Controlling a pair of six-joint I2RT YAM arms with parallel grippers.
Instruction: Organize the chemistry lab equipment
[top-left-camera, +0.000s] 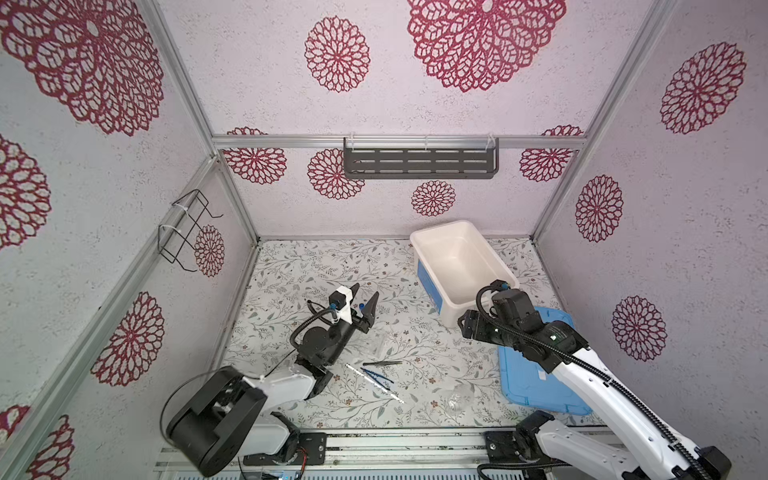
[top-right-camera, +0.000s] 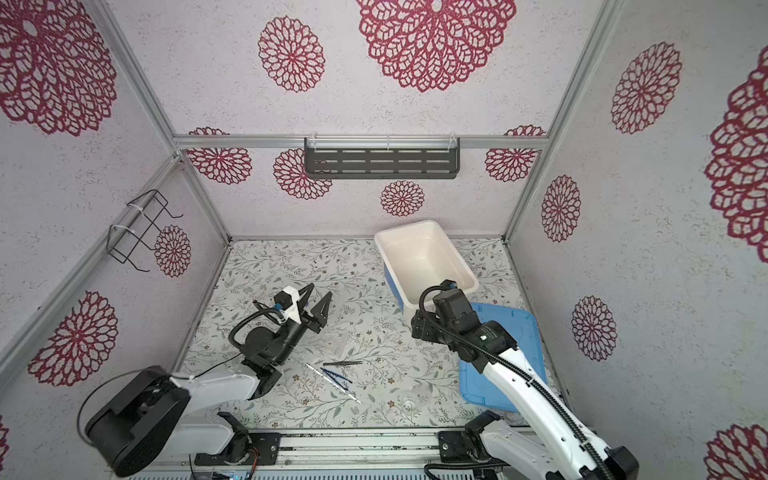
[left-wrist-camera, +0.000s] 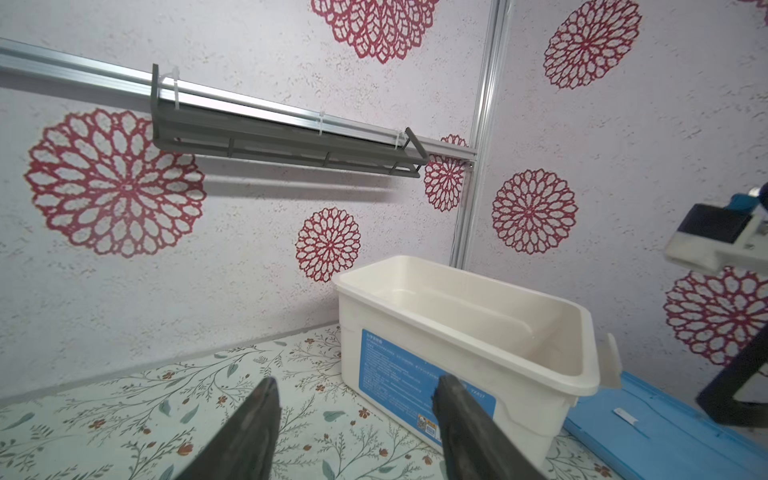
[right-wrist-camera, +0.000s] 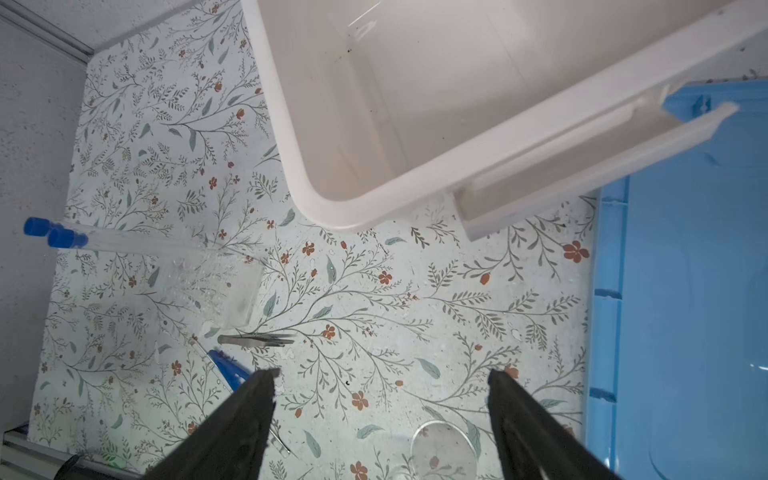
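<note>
**Top views.** Desk (top-left-camera: 291, 266), floral.
- See-through tube holder (top-left-camera: 380, 345) at centre. Its blue-capped tubes (top-left-camera: 362, 306) lean toward my left jaws.
- Dark metal tweezers (top-left-camera: 382, 363), blue tweezers (top-left-camera: 376, 375) and thin white stick (top-left-camera: 395, 397) lie close together just in front of the holder.
- Small clear vessel (top-left-camera: 459, 395) sits nearer the front, beside the flat blue lid (top-left-camera: 536, 390).
- White tub (top-left-camera: 415, 243) stands at the back with no equipment in it.
- My right jaws are hidden under their own wrist.

**Left wrist.** My left jaws stand partly apart with nothing between them, and they face the tub's labelled wall. No lab item shows here.

**Right wrist.** My right jaws are spread wide and empty above bare desk.
- The vessel (right-wrist-camera: 442, 451) lies below and between them.
- The tubes (right-wrist-camera: 54, 232), dark tweezers (right-wrist-camera: 255, 340) and blue tweezers (right-wrist-camera: 226, 363) lie off to one side.

**Handling note.** The step is probably moving the vessel into the tub. The vessel looks round, thin and slippery, so I should centre it between my right jaws, descend straight and close gently. It must clear the tub rim before I let go. My left jaws should stay clear of the leaning tubes.
</note>
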